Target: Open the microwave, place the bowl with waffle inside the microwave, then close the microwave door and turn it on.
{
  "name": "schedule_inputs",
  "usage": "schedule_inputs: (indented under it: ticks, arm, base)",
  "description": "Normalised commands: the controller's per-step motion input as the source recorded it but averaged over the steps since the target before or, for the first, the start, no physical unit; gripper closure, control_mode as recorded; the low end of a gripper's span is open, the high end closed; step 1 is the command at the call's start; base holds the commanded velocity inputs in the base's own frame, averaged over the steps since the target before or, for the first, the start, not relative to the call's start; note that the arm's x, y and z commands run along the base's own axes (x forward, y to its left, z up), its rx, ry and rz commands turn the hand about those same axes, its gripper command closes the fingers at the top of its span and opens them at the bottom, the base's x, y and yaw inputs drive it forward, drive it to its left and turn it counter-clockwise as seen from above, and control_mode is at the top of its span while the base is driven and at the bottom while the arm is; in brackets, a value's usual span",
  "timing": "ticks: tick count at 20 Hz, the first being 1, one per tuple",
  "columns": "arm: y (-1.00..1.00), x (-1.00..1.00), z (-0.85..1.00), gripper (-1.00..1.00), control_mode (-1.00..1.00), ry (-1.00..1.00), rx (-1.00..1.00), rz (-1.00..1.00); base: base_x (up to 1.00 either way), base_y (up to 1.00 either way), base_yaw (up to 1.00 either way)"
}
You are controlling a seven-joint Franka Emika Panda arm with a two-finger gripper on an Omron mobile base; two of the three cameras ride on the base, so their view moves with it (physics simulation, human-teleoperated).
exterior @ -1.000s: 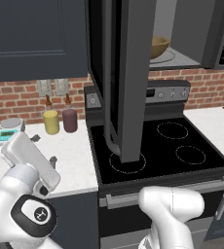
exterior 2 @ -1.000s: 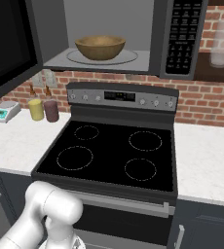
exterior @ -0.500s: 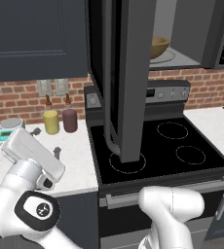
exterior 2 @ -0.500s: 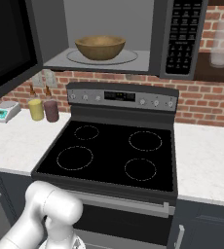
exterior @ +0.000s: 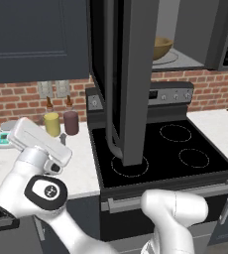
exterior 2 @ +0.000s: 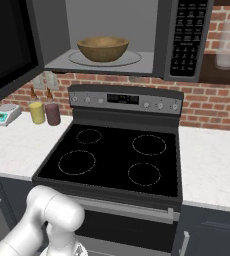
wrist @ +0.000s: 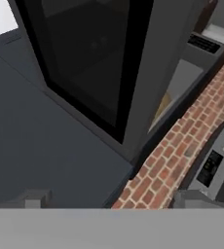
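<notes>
A yellow jar [exterior: 51, 124] and maroon jar [exterior: 71, 122] stand beside the stove [exterior 2: 112, 160].

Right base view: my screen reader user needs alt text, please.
A brown wooden bowl sits inside the open microwave, its door swung out left. Below, a black stove; two jars on the counter.

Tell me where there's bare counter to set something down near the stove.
The white counter right of the stove is bare up to the brick wall. The left counter is free along its front. At its back it is crowded: the scale, yellow jar and maroon jar stand by the wall.
</notes>
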Motion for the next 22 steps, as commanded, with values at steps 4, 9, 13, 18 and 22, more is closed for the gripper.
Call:
schedule_inputs:
  ticks: [4, 9, 13, 18, 22]
  arm:
    - [-0.39, 0.08, 0.36, -1.0, -1.0, -0.17, 0.02, 0.0]
    - [-0.55, 0.0, 0.53, -1.0, -1.0, -0.17, 0.06, 0.0]
    - [-0.69, 0.0, 0.61, -1.0, -1.0, -0.13, 0.07, 0.0]
    - [-0.72, 0.0, 0.5, -1.0, -1.0, -0.08, 0.09, 0.0]
    - [-0.7, 0.0, 0.49, -1.0, -1.0, -0.06, 0.1, 0.0]
  base:
    - [0.0, 0.0, 0.0]
    - [0.0, 0.0, 0.0]
    - [0.0, 0.0, 0.0]
    - [0.0, 0.0, 0.0]
    - [0.0, 0.0, 0.0]
